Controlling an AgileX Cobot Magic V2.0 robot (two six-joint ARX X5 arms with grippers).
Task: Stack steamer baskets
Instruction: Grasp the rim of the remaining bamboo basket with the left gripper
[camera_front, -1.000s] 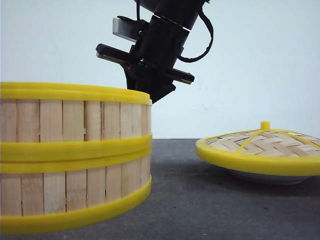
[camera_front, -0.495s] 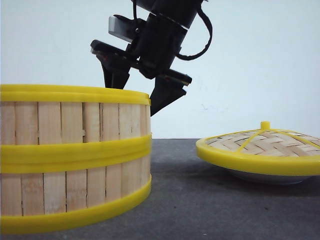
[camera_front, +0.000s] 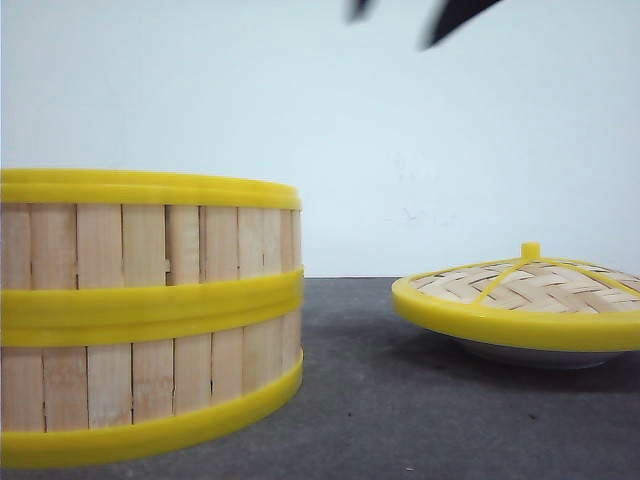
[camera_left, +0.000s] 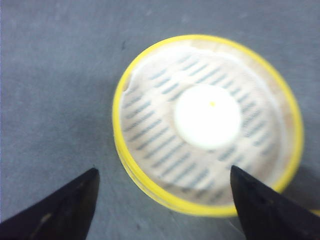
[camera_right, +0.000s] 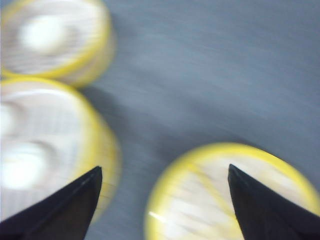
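On the grey table (camera_front: 420, 400), two steamer baskets (camera_front: 150, 310) are seen stacked at nine o'clock; the third (camera_left: 207, 120) is viewed under the left gripper (camera_left: 162, 200), both grippers' jaws apart, awaiting pickup.

At the left of the front view we see the steamer baskets (camera_front: 150, 315), with light tan slats standing side by side and bright yellow rings at top, middle and bottom. At the lower right sits a lid (camera_front: 520, 290) of woven tan strips with a yellow rim and knob. The table (camera_front: 400, 420) is dark grey and the wall (camera_front: 450, 150) is white. In the left wrist view, a yellow-rimmed basket (camera_left: 207, 122) shows a striped floor and a white circle (camera_left: 207, 116).
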